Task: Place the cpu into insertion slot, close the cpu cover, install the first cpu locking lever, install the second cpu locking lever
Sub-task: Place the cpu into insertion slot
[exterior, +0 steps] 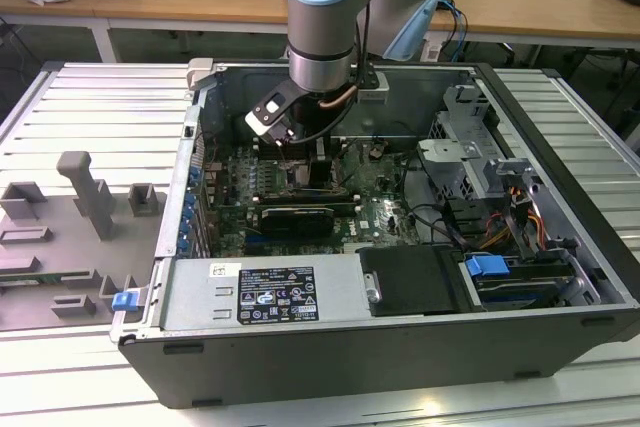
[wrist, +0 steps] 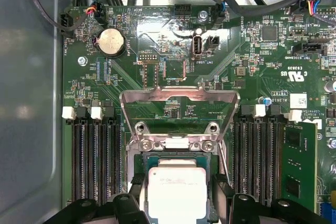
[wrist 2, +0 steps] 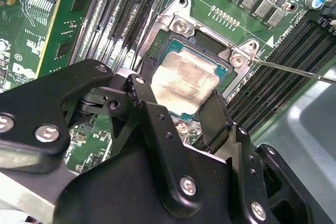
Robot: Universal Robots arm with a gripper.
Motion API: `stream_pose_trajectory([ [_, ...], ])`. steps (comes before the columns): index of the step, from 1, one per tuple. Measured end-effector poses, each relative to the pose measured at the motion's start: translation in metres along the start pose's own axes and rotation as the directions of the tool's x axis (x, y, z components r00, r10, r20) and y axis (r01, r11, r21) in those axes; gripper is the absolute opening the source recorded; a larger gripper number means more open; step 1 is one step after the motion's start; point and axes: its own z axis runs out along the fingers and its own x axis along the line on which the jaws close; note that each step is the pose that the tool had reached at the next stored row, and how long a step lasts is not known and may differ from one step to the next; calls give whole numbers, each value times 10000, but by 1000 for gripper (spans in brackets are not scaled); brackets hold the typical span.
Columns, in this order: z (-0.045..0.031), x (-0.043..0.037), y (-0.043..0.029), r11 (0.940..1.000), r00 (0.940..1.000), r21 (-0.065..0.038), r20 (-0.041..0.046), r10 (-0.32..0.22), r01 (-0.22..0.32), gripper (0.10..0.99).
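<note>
The cpu (wrist 2: 185,77) (wrist: 176,195), a flat square chip with a pale metal top, lies in the insertion slot (wrist 2: 177,23) (wrist: 177,144) on the green board. My gripper (wrist 2: 178,95) (wrist: 178,183) (exterior: 300,152) is lowered into the open computer case, and its black fingers (wrist 2: 140,94) stand open on either side of the chip. The cpu cover (wrist: 178,96), a silver frame with a square window, stands swung back, open, beyond the socket. A thin wire locking lever (wrist 2: 294,71) sticks out unlatched beside the socket.
Long black memory slots (wrist: 94,156) (wrist: 260,156) run along both sides of the socket. A green card (wrist: 300,163) and a coin battery (wrist: 111,42) sit nearby. The case (exterior: 400,347) holds a power supply (exterior: 260,292) and drive bays (exterior: 480,162). Grey fixtures (exterior: 85,192) stand at the exterior view's left.
</note>
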Motion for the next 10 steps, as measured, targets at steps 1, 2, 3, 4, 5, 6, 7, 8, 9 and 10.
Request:
stream_pose_trajectory([
  [1, 0, 0, 0, 10000, 10000, -1, 0, 0, 0, 616],
  [2, 0, 0, 0, 10000, 10000, -1, -2, 0, 0, 616],
  [3, -4, 0, 0, 10000, 10000, -1, -2, 0, 0, 616],
  [4, -23, 1, 1, 10000, 10000, -1, -3, 1, -1, 616],
  [5, -40, 1, 1, 10000, 10000, 0, -2, 1, -1, 616],
  [6, -48, 1, 1, 10000, 10000, 0, -2, 1, -1, 616],
  [7, -58, 1, 2, 10000, 10000, 0, -3, 1, -1, 616],
  [8, -73, 1, 2, 10000, 10000, -1, -2, 0, 0, 616],
  [9, -85, 1, 2, 10000, 10000, 0, -2, 0, 0, 596],
  [10, -91, 2, 3, 10000, 10000, -1, -3, 0, 0, 596],
])
